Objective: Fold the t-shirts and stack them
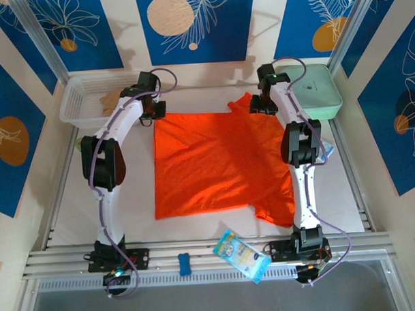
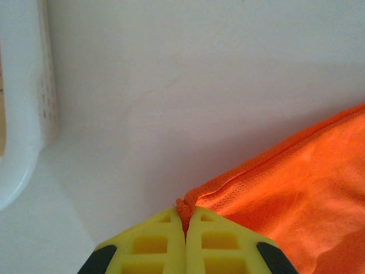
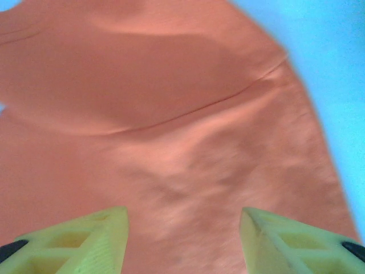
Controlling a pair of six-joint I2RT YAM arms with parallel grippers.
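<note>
the shirt (image 1: 214,162) lies spread flat in the middle of the top view, on the white table (image 1: 372,191), between the two arms. one sleeve points to the upper right and another to the lower right, where the right arm crosses over its edge.

the left gripper (image 1: 153,115) sits at the shirt's upper left corner. in the left wrist view the left gripper (image 2: 185,220) has its yellow fingers (image 2: 151,242) pressed together, with a small pinch of the orange hem caught at the tips. the rest of the shirt (image 2: 296,194) runs off to the lower right of that frame. a white basket (image 2: 23,142) stands along the left edge, apart from the cloth.

the right gripper (image 1: 261,102) is over the upper right sleeve. in the right wrist view the right gripper (image 3: 183,228) is spread wide and holds nothing. the shirt (image 3: 171,114) lies below it, with a seam crossing the frame.

in the top view the basket (image 1: 76,105) is at the upper left and a mint-green case (image 1: 321,90) at the upper right. a blue packet (image 1: 242,255) lies on the rail at the bottom.
</note>
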